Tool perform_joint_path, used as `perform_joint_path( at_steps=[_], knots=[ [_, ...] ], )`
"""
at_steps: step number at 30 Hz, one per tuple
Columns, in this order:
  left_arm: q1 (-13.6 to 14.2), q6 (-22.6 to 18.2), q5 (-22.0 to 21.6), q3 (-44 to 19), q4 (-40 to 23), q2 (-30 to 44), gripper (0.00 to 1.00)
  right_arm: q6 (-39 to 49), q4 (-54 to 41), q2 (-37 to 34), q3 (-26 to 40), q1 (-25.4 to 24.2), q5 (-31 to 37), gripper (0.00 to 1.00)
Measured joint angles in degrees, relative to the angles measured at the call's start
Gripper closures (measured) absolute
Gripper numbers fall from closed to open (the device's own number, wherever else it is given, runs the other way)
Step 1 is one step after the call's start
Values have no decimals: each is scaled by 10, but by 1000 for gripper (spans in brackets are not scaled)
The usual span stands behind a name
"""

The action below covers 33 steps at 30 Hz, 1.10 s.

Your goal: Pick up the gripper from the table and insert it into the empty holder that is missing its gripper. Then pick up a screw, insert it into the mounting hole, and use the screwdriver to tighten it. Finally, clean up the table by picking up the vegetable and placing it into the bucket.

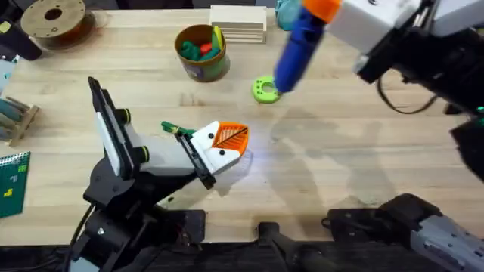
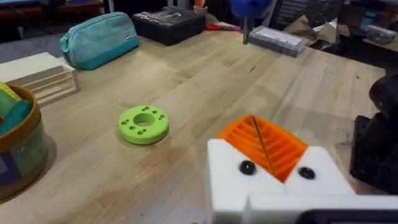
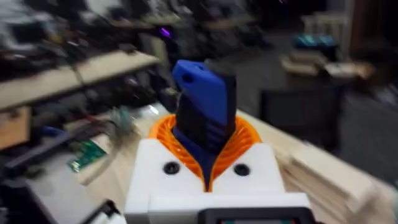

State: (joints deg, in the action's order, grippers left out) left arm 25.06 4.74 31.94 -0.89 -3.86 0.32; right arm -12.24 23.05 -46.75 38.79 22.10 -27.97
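Bare table [image 1: 355, 162] lay open to the right of the left gripper [image 1: 227, 143], wide enough for a hand to pass. Beyond it, the green ring [image 1: 265, 90] sat just under the raised screwdriver [image 1: 299, 45], which blocked the way from above. The bucket [image 1: 201, 53] and wooden blocks [image 1: 238, 23] stood near together along the far side, with the spool [image 1: 53, 21] in the far left corner.

The left arm reaches from its base at the lower left toward the middle, its wrist low and level; the left end effector [image 1: 225, 146] has its white fingers brought together, orange ribbed pads [image 2: 264, 144] pressed face to face. The right arm rises high at the upper right, its end effector [image 1: 321, 9] clamped around the blue screwdriver [image 1: 296, 47], which hangs tip down.
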Motion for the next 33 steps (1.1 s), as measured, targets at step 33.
perform_joint_path(
  at_steps=[33],
  knots=[
    [0, 0, 0, 0, 0, 0, 991, -2, 246, -169, 0, 229, -4, 971]
  ],
)
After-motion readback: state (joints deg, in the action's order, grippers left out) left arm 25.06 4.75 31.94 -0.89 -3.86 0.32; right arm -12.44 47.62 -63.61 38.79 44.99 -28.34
